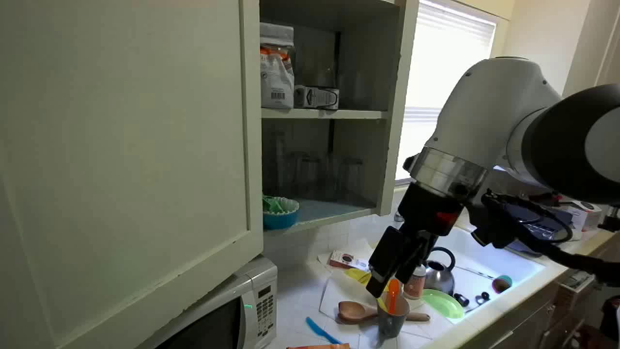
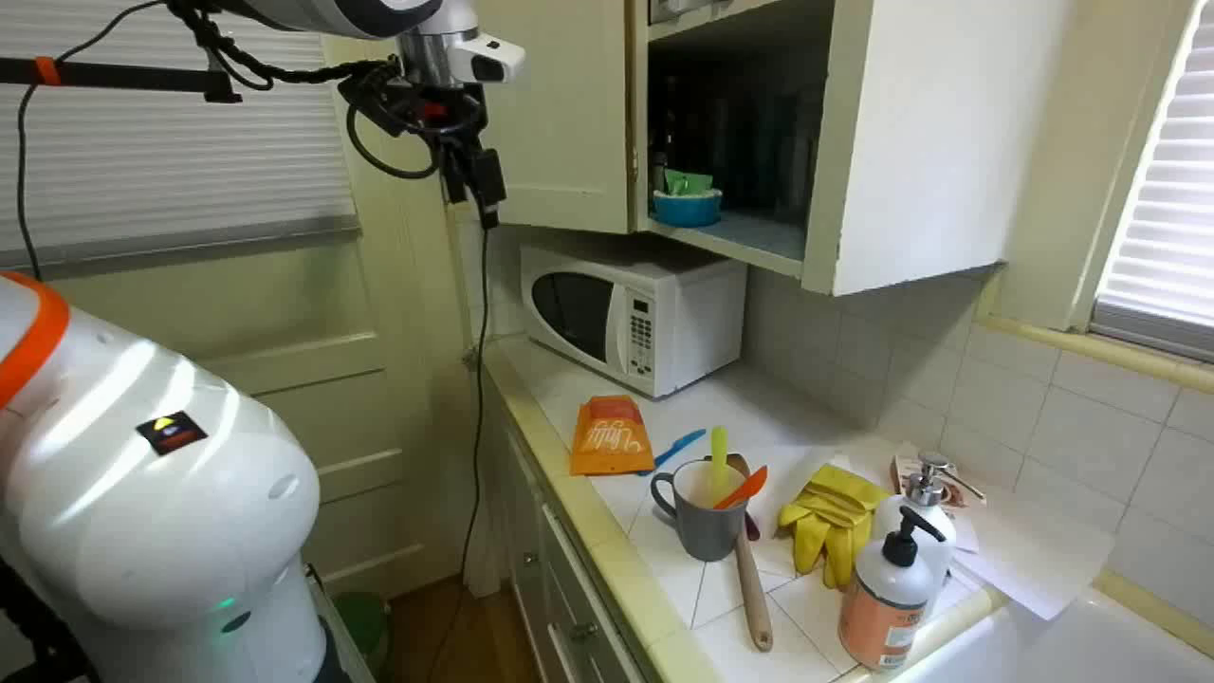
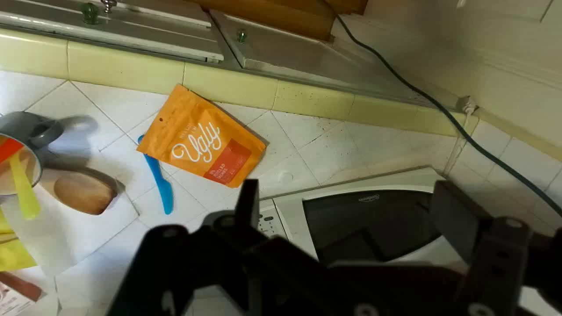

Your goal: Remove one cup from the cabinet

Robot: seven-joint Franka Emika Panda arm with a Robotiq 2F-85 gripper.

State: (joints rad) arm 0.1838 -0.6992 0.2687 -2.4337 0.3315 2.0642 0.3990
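Note:
The cream-white cabinet stands open in both exterior views, its shelf edge (image 1: 325,114) and side wall (image 2: 948,142) showing. Its wide plain door (image 1: 126,145) is swung out. Clear cups stand dimly on the lower shelf, a cup (image 1: 307,172) and another cup (image 1: 351,174) among them. A blue bowl (image 1: 281,215) with green packets sits at the shelf's front corner, also in an exterior view (image 2: 688,209). My gripper (image 3: 351,208) is open and empty, pointing down over the microwave front in the wrist view. In an exterior view the gripper (image 2: 479,194) hangs outside the cabinet, in front of the door.
A white microwave (image 2: 683,323) stands under the cabinet. The counter holds an orange pouch (image 3: 204,140), a blue knife (image 3: 160,184), a grey mug (image 2: 707,526) with utensils, a wooden spoon (image 2: 754,598), yellow gloves (image 2: 830,517) and a soap bottle (image 2: 887,598). A cable (image 3: 421,94) hangs nearby.

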